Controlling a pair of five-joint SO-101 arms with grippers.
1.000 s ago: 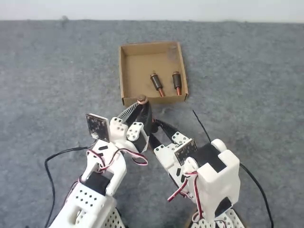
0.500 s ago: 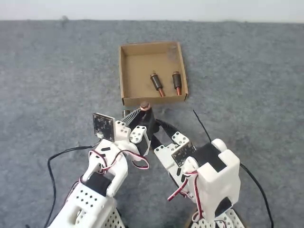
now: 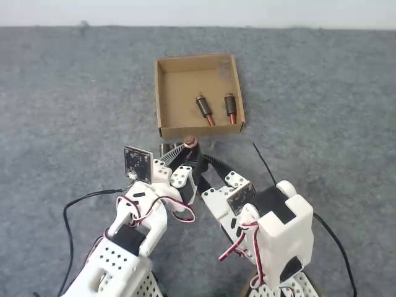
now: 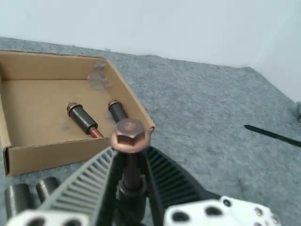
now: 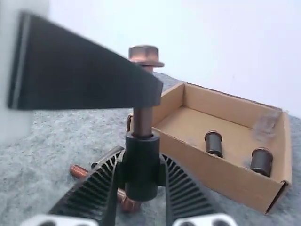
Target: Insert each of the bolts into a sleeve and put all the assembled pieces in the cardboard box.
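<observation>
Sleeve [image 5: 141, 167] stands clamped upright in my right pincer [image 5: 140, 159], while my left pincer [image 4: 130, 153] grips the copper bolt [image 4: 130, 135] by its shank, its tip down in that sleeve. Just past them, on grey carpet [image 3: 74, 93], two spare sleeves [image 4: 19, 200] and loose bolts [image 5: 77, 170] lie beside the cardboard box [image 3: 158, 93]. Two assembled pieces [image 3: 205, 108] rest inside. Farther off, the carpet meets a plain white wall [image 3: 198, 12].

Two assembled pieces [image 3: 203, 106] lie in the cardboard box [image 3: 179, 86]; loose sleeves [image 4: 18, 200], apparently two, sit just before it.
</observation>
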